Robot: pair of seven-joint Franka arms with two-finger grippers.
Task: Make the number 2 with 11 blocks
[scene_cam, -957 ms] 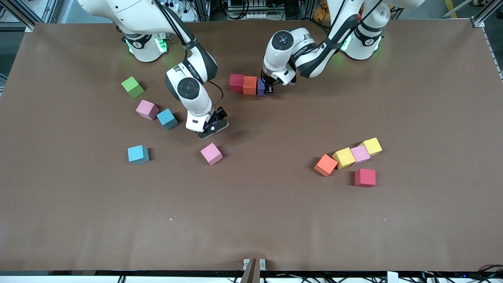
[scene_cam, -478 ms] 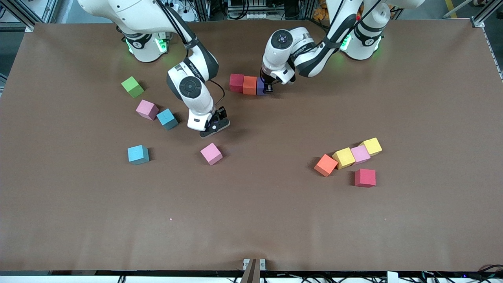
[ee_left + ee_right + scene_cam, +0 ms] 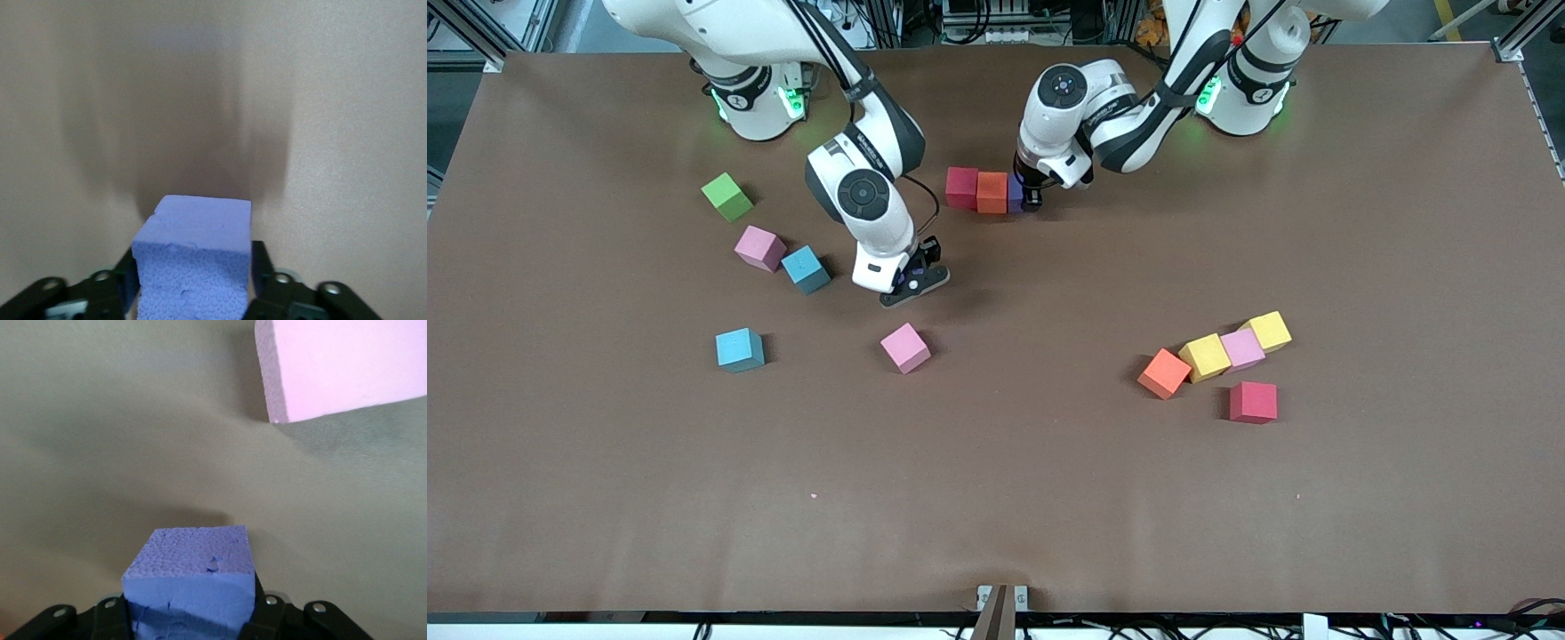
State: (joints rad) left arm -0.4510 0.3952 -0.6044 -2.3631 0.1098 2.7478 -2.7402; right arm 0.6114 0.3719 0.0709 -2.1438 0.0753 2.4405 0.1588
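We see right tool (image 3: 910, 286) pinching purple cube (image 3: 190, 577); row's purple end cube (image 3: 193, 257), between left tool (image 3: 1032, 197) fingers, grip uncertain, lies toward left arm's end.

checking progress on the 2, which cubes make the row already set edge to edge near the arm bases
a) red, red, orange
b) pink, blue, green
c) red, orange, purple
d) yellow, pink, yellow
c: in the front view the red cube, the orange cube and the purple cube sit in one touching row, with the left gripper at the purple one.
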